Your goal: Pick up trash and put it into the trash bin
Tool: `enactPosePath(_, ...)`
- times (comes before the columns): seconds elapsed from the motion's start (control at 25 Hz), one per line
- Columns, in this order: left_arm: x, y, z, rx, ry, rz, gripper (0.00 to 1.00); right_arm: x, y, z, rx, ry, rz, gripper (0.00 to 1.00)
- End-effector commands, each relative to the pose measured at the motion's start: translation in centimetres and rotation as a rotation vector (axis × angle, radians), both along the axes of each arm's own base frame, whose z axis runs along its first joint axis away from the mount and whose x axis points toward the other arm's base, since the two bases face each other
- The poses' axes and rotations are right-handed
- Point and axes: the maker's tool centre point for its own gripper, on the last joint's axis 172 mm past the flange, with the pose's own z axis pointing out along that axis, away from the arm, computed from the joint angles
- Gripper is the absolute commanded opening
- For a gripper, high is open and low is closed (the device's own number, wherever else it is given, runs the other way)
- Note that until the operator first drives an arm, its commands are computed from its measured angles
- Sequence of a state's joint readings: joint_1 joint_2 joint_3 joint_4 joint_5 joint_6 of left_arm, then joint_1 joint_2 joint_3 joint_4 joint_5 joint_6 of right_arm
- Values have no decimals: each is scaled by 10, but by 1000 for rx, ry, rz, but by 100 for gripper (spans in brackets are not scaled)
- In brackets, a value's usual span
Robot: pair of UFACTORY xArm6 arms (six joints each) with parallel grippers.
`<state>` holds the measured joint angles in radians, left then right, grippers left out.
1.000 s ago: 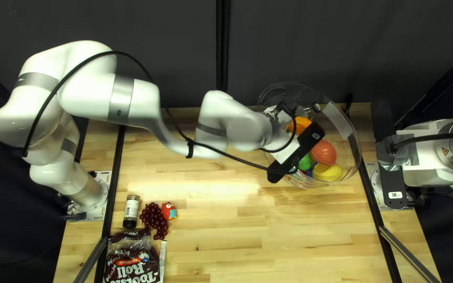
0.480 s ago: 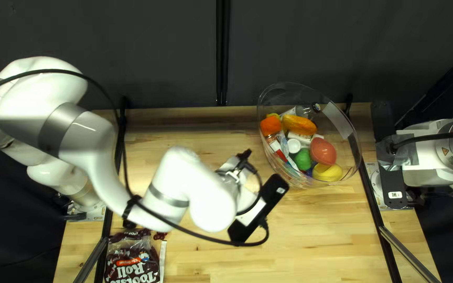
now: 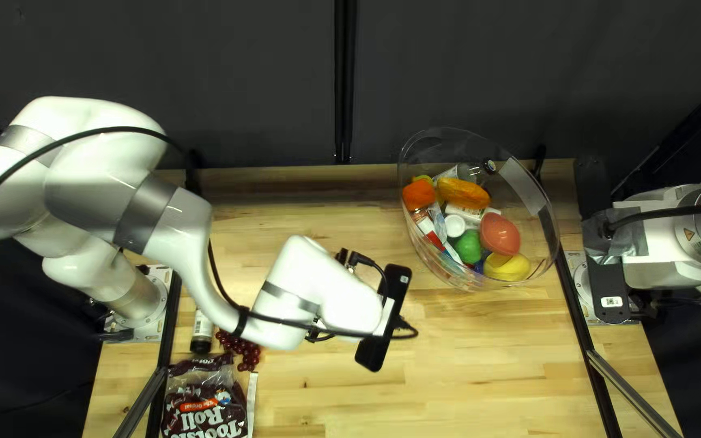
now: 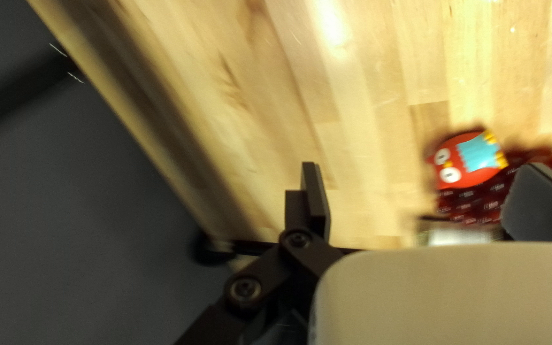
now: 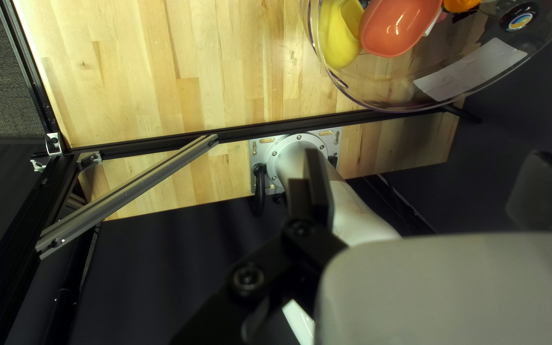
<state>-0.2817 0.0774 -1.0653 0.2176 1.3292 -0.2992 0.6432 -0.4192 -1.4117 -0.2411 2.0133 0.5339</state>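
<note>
Filled clear trash bin point(image 3: 409, 235) on the counter point(image 3: 480, 357), more small things lying near the opposite side.
In the bin, a yellow piece point(image 3: 506, 268) and a green one point(image 3: 470, 246) lie beside a coral-coloured piece point(image 3: 500, 234), with orange pieces toward the far side; at the left of the top left view, a capped bottle point(image 3: 203, 328) stands out beside red grapes point(image 3: 241, 350), a red toy point(image 4: 450, 164) just by them, and a candy bag point(image 3: 196, 412) nearer the edge; the left gripper point(image 3: 384, 318) is between bin and grapes, the right gripper point(image 3: 608, 276) beyond the bin, both with jaws spread wide.
</note>
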Motion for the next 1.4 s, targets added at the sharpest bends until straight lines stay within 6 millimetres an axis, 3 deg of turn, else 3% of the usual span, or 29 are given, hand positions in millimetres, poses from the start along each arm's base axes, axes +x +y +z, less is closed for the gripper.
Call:
enactPosePath(0.04, -23, -7, -19, -127, -49, 232, 100, 0, 0, 0, 0, 0, 0, 100)
enactPosePath(0.28, -20, -29, -41, -252, -84, 362, 100, 0, 0, 0, 0, 0, 0, 100)
enactPosePath(0.44, -10, -30, -52, -281, -81, 377, 100, 0, 0, 0, 0, 0, 0, 100)
enactPosePath(1.08, -11, -31, -52, -284, -80, 380, 100, 0, 0, 0, 0, 0, 0, 100)
enactPosePath(1.24, -20, -64, -57, -274, -41, 136, 100, 0, 0, 0, 0, 0, 0, 100)
enactPosePath(1.4, -38, -73, -66, -268, -46, -123, 100, 0, 0, 0, 0, 0, 0, 100)
